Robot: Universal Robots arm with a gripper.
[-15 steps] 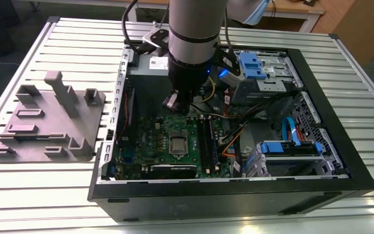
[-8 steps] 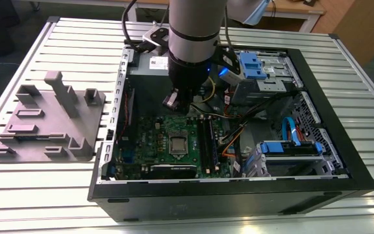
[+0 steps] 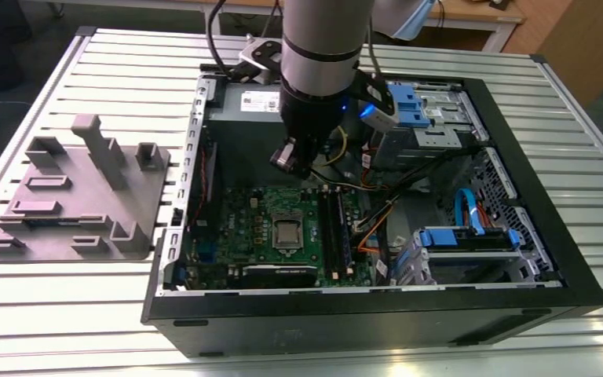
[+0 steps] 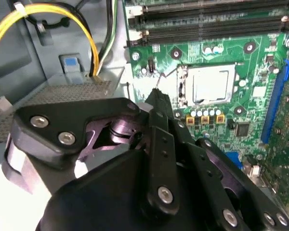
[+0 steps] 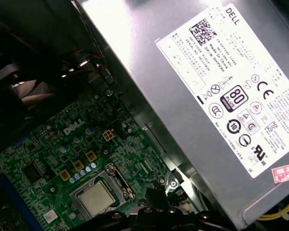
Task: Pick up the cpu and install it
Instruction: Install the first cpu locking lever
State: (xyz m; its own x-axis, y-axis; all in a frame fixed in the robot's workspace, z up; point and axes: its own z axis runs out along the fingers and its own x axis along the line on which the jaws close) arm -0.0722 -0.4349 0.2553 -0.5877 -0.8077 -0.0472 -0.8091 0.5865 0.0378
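Hanging near upright inside the open computer case (image 3: 364, 322), the arm sets the gripper (image 3: 286, 161) above the motherboard (image 3: 244, 216). The exterior view takes in a grey tray (image 3: 71, 196) beside the case. In the second wrist view the jaws look drawn together on nothing. The first wrist view catches the power supply's printed label (image 5: 231, 91). The cpu (image 4: 211, 84) lies in its socket, apart from the gripper.

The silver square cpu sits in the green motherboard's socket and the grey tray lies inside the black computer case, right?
No. The exterior view shows the grey tray outside the black computer case, on the slatted metal table; the silver cpu is socketed.
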